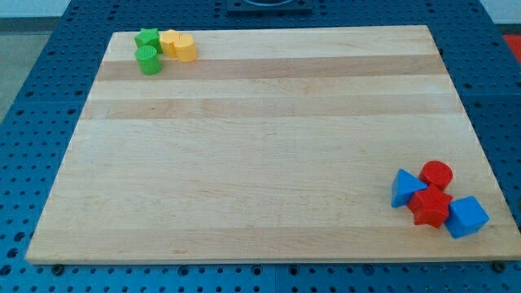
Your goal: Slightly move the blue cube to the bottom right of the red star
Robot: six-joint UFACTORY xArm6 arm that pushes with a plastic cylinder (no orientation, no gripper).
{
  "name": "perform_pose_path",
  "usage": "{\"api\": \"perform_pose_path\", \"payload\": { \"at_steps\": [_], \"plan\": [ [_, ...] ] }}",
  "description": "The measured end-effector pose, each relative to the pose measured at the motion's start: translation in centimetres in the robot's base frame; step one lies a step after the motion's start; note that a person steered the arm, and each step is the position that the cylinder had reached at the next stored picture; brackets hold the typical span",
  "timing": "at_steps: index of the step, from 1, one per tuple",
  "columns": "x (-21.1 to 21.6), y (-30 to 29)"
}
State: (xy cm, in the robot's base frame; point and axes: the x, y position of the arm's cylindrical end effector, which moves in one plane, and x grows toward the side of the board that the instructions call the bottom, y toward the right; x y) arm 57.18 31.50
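The blue cube (467, 216) lies near the board's bottom right corner, touching the right side of the red star (431, 207). A blue triangular block (404, 187) touches the star on its upper left. A red cylinder (436, 174) sits just above the star. My tip does not show in the camera view.
At the board's top left stand a green star (147, 37), a green cylinder (149, 60), and two yellow blocks (178, 45) close together. The wooden board (260, 146) lies on a blue perforated table. The cube is close to the board's right edge.
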Motion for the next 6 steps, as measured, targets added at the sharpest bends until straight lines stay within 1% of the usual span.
{"api": "perform_pose_path", "payload": {
  "at_steps": [2,6],
  "plan": [
    [2.8,-3.6],
    [2.7,-12.3]
  ]
}}
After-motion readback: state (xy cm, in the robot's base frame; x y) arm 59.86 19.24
